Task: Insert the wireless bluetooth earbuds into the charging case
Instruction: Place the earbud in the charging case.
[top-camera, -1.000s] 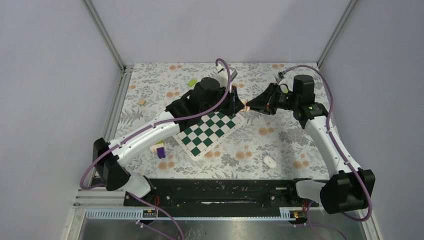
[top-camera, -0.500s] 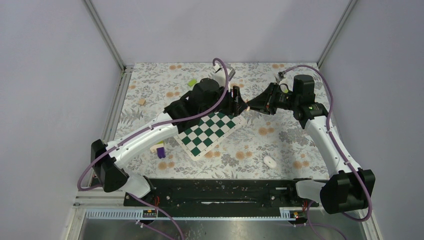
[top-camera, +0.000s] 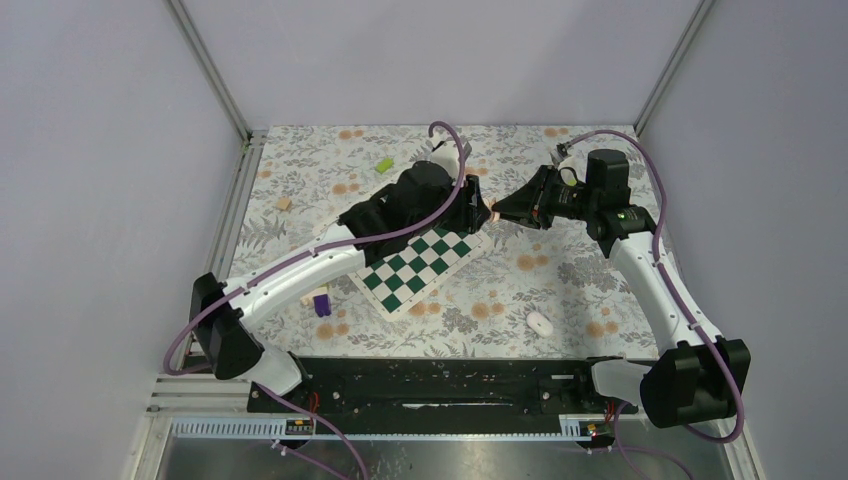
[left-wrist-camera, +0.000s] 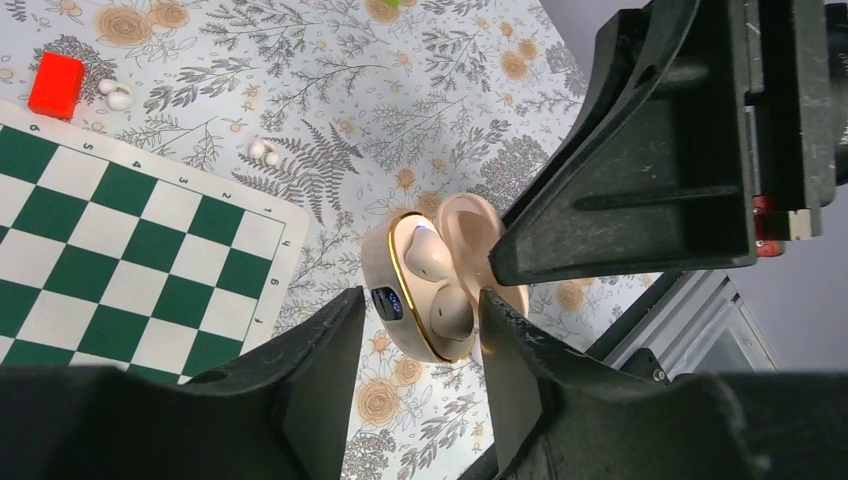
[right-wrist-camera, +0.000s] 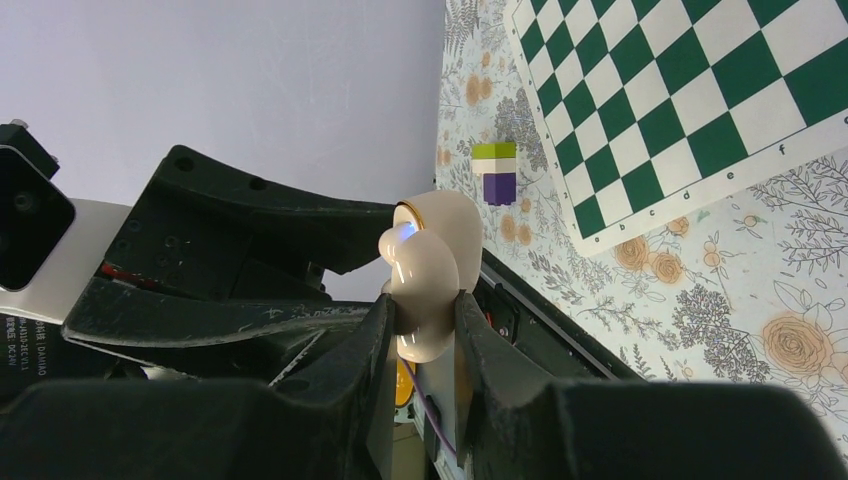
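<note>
Jaws: right gripper (right-wrist-camera: 425, 315) pinches the case (right-wrist-camera: 435, 240), left gripper (left-wrist-camera: 420, 300) spread; back it off straight, without nudging the case.

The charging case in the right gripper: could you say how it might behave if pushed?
The charging case looks glossy and rounded, so it could slip between the right gripper's fingers. Its lid stands open and would probably swing if nudged. It seems small, so likely light.
</note>
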